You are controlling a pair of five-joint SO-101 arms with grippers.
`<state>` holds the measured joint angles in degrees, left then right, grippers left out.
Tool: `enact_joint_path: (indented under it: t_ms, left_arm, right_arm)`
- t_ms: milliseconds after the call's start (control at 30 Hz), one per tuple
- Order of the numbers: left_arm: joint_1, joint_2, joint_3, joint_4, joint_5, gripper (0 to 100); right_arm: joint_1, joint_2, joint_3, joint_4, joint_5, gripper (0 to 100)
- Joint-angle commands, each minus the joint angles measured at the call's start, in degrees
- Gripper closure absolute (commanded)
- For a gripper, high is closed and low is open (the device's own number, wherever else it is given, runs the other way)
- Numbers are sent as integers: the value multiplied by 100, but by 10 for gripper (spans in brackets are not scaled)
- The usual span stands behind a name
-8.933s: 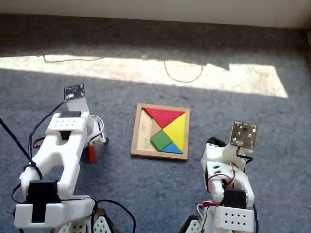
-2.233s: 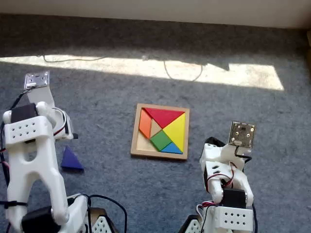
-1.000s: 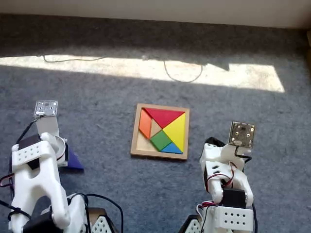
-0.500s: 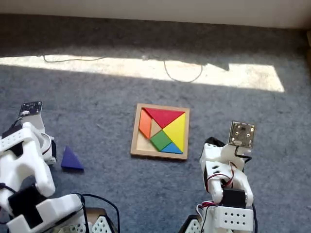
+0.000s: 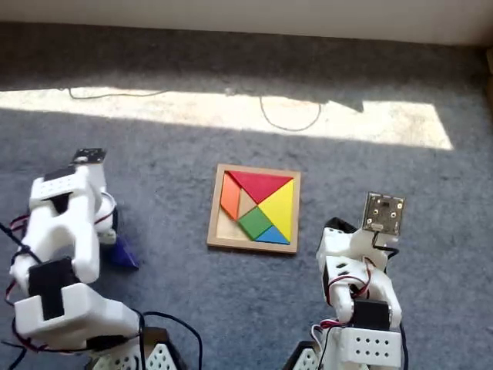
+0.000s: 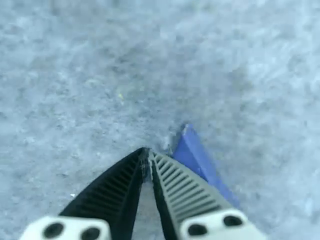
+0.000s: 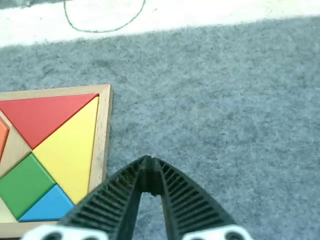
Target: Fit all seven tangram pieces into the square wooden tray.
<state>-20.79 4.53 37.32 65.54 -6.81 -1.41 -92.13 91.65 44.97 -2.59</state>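
Grey-blue carpet, bright band of sunlight across its far part, thin cable, pale wall beyond

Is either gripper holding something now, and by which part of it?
Nothing is held. The left gripper is shut beside the blue triangle, not on it; the right gripper is shut, empty, beside the wooden tray.

left hand closed, right hand closed

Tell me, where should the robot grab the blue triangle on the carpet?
Probably from straight above, pinching the blue triangle across its thin side edges near the middle. It seems to lie flat on the carpet, so nothing else sticks up. The left gripper, shut beside one corner, would need to open first.
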Motion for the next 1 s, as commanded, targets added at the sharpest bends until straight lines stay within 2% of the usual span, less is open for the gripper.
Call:
enact_joint_path:
  t_ms: [0, 100, 233, 367, 567, 767, 967]
  left_arm:
    - [1429, -4, -286, 158, 747, 985]
    - [1877, -13, -690, 607, 1116, 986]
    - [1982, -22, -1455, 1398, 1354, 986]
    - [1851, -66, -1947, 1978, 1336, 986]
    - [1341, -1068, -1719, 2303, 1301, 986]
    - [813, -2237, -330, 2171, 721, 983]
    - [400, -2158, 857, 967, 114, 982]
  right_arm:
    - [-57, -110, -286, -145, -18, 985]
    - [-57, -110, -286, -145, -18, 985]
    - [-57, -110, -286, -145, -18, 985]
    - [-57, -110, -286, -145, -18, 985]
    - [-57, -110, -286, -145, -18, 985]
    - [-66, -110, -286, -145, -18, 985]
    - [-66, -110, -286, -145, -18, 985]
